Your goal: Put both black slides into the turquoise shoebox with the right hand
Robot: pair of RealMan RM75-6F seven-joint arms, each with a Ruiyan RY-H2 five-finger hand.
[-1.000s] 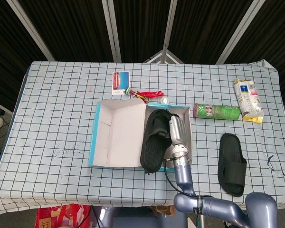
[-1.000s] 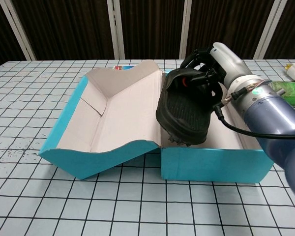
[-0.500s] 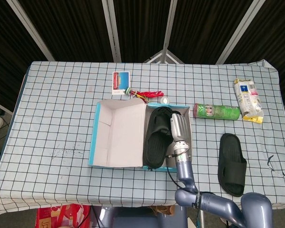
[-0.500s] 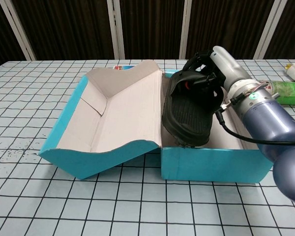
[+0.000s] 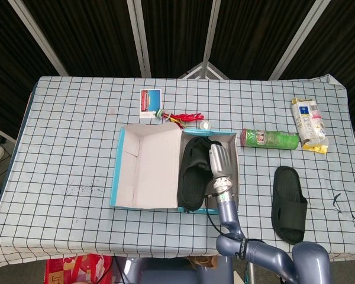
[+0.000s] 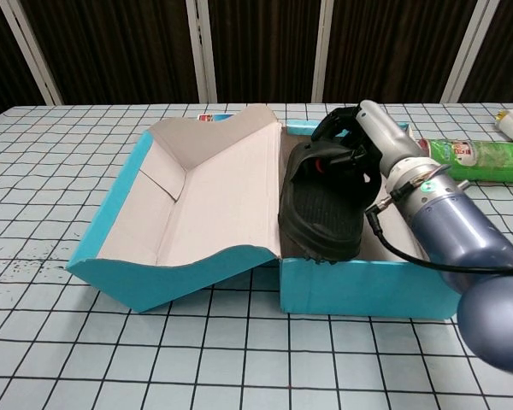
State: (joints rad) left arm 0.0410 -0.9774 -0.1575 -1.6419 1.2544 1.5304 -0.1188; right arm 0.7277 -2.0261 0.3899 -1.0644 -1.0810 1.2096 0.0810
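From above: right hand (image 5: 219, 163) gripping one black slide (image 5: 192, 174), now lower in the turquoise shoebox (image 5: 119, 171) than a moment ago; second slide (image 5: 289, 204) lying on the worktop (image 5: 71, 130), right of the box. From the chest: fingers (image 6: 346, 137) curled round the strap, slide tilted against the box's left wall, toe sunk deeper than before.

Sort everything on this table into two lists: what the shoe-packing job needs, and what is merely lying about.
Needed: turquoise shoebox, slide in the box held by the right hand, second slide on the table.

Lying about: green can, yellow-edged packet, picture card, red trinket.
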